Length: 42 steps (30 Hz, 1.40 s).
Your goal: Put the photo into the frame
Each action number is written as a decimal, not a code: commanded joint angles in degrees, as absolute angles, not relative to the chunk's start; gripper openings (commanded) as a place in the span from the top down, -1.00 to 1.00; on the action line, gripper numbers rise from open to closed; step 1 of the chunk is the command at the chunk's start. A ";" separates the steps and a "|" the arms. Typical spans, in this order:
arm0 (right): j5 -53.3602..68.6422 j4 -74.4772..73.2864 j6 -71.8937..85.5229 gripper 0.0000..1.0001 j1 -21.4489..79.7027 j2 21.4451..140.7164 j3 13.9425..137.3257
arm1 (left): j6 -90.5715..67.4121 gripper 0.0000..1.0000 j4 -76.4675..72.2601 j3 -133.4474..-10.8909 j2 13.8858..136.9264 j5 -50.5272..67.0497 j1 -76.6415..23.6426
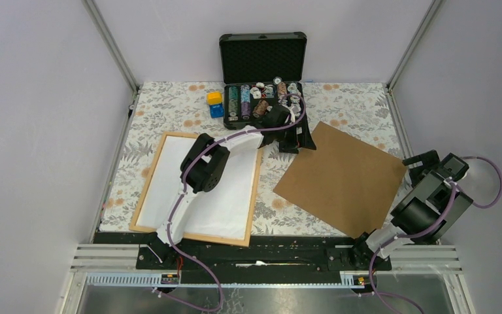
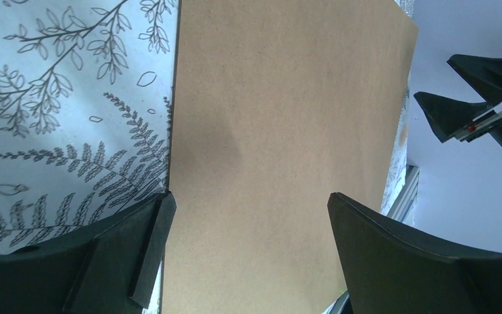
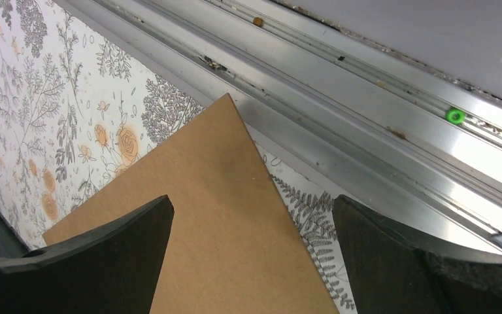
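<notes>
One light wooden frame (image 1: 148,180) lies flat on the left of the floral table (image 1: 340,104), its near edge just beside the arms' base rail. A white sheet (image 1: 235,196) fills it; whether that is the photo I cannot tell. Across a strip of bare cloth to the right lies the brown backing board (image 1: 343,183), askew. Left gripper (image 2: 251,196), jaws spread, hovers over the board's far-left edge near the black case (image 1: 261,59). The right gripper (image 3: 251,199), likewise spread, hangs over its right corner by the aluminium rail (image 3: 366,111).
</notes>
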State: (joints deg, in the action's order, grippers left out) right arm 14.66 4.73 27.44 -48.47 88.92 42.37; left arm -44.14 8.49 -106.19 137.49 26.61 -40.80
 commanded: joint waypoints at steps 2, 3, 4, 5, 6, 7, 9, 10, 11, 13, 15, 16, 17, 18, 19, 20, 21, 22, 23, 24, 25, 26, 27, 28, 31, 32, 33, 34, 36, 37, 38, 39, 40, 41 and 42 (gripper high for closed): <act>18.95 12.97 32.77 -0.99 -51.15 94.95 45.08 | -43.95 -0.97 17.16 -107.05 144.20 28.13 -42.68; 19.79 13.94 33.14 -0.99 -51.11 95.52 45.38 | -43.87 -0.97 17.50 -107.53 144.55 28.10 -42.77; 20.83 15.43 33.51 -0.98 -51.10 96.19 45.56 | -43.86 -0.97 17.83 -108.13 144.97 28.13 -42.78; 21.06 16.00 33.86 -0.96 -50.85 96.70 45.91 | -43.74 -0.98 18.10 -108.59 145.26 28.20 -42.79; 20.31 15.93 33.73 -0.96 -50.55 97.14 46.29 | -43.73 -0.97 18.24 -108.83 145.50 28.26 -42.77; 18.88 15.64 33.53 -0.96 -50.15 97.64 46.70 | -43.81 -0.97 18.14 -108.77 145.54 28.30 -42.75; 16.71 14.17 32.97 -0.95 -49.21 99.00 47.68 | -43.94 -0.98 18.06 -108.74 145.49 28.33 -42.67; 15.56 13.81 32.38 -0.93 -48.51 99.51 47.98 | -44.01 -0.97 17.96 -108.48 145.42 28.12 -42.61; 13.70 13.31 31.31 -0.91 -47.50 99.77 48.22 | -44.15 -0.98 17.56 -108.08 145.18 28.06 -42.56; 10.19 12.06 29.21 -0.88 -44.50 99.26 48.35 | -44.65 -0.98 16.45 -106.91 144.67 28.06 -42.29; 6.07 11.16 27.49 -0.86 -41.23 97.32 48.18 | -45.26 -0.97 14.86 -105.13 143.78 28.29 -41.93; 3.48 10.93 26.54 -0.87 -39.87 96.35 48.13 | -45.59 -0.97 14.06 -104.29 143.43 28.39 -41.66; 1.75 10.20 26.24 -0.88 -39.18 95.54 48.42 | -45.81 -0.97 13.57 -103.64 143.19 28.59 -41.55; 1.01 8.39 26.11 -0.89 -39.11 95.20 49.33 | -46.06 -0.97 13.25 -103.16 142.99 28.83 -41.36; 0.41 5.36 25.50 -0.89 -39.11 94.82 51.19 | -46.36 -0.97 12.79 -102.40 142.84 29.17 -41.16; -0.72 4.15 25.00 -0.90 -39.18 94.66 51.75 | -46.54 -0.97 12.27 -101.92 142.69 29.41 -40.99; -1.19 4.12 24.83 -0.92 -39.21 94.62 52.17 | -46.65 -0.98 11.83 -101.53 142.40 29.44 -40.96; -1.21 4.13 24.63 -0.94 -39.17 95.11 52.53 | -46.73 -0.97 11.54 -101.31 142.28 29.49 -40.96; -0.36 4.02 24.45 -0.95 -39.20 96.01 53.13 | -46.75 -0.97 11.35 -101.29 142.29 29.48 -40.95; -0.20 3.63 24.18 -0.96 -39.21 97.07 53.70 | -46.80 -0.97 11.34 -101.26 142.29 29.45 -40.96; 1.08 3.52 24.22 -0.95 -39.20 98.20 54.26 | -46.77 -0.97 11.35 -101.18 142.27 29.44 -40.96; 2.42 3.58 24.25 -0.96 -39.20 99.11 54.62 | -46.76 -0.98 11.34 -101.16 142.20 29.49 -40.95; 3.63 3.79 24.31 -0.96 -39.20 100.08 54.94 | -46.68 -0.97 11.34 -101.12 142.22 29.64 -40.94; 4.45 4.04 24.60 -0.96 -39.20 100.79 55.20 | -46.67 -0.97 11.34 -101.04 142.21 29.67 -40.96; 4.73 4.74 25.06 -0.96 -39.20 102.11 54.98 | -46.67 -0.97 11.10 -100.84 142.12 29.66 -40.95; 4.81 4.90 25.08 -0.97 -39.27 102.28 55.05 | -46.69 -0.97 11.09 -100.89 142.12 29.62 -40.95; 5.38 5.18 25.10 -0.97 -39.28 102.57 55.21 | -46.75 -0.97 11.08 -100.90 142.20 29.74 -40.96; 6.87 5.83 25.18 -0.98 -39.41 102.95 55.44 | -46.76 -0.97 11.05 -100.94 142.25 29.85 -40.96; 9.92 6.51 25.62 -0.97 -39.46 103.64 55.94 | -46.83 -0.97 11.07 -101.15 142.38 30.03 -40.93; 12.00 8.19 26.27 -0.97 -39.51 103.46 55.28 | -46.92 -0.97 11.04 -101.16 142.38 30.07 -40.95; 14.20 11.42 27.03 -0.96 -39.47 102.87 54.22 | -46.91 -0.97 10.99 -101.16 142.39 30.06 -40.96; 16.32 13.67 27.82 -0.95 -39.51 101.99 52.97 | -46.93 -0.97 10.92 -101.14 142.40 30.07 -40.96; 17.73 15.79 28.68 -0.93 -39.47 100.62 51.28 | -46.93 -0.97 10.90 -101.08 142.38 30.10 -40.94; 18.65 17.98 29.36 -0.93 -39.46 98.23 49.79 | -46.93 -0.97 10.85 -101.08 142.34 30.14 -40.95; 19.47 20.33 29.75 -0.93 -39.46 96.15 48.36 | -46.93 -0.97 10.79 -101.07 142.38 30.21 -40.92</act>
State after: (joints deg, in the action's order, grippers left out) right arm 8.54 9.06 25.80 -39.20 101.47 51.48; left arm -48.07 0.95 -104.51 138.98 31.70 -40.23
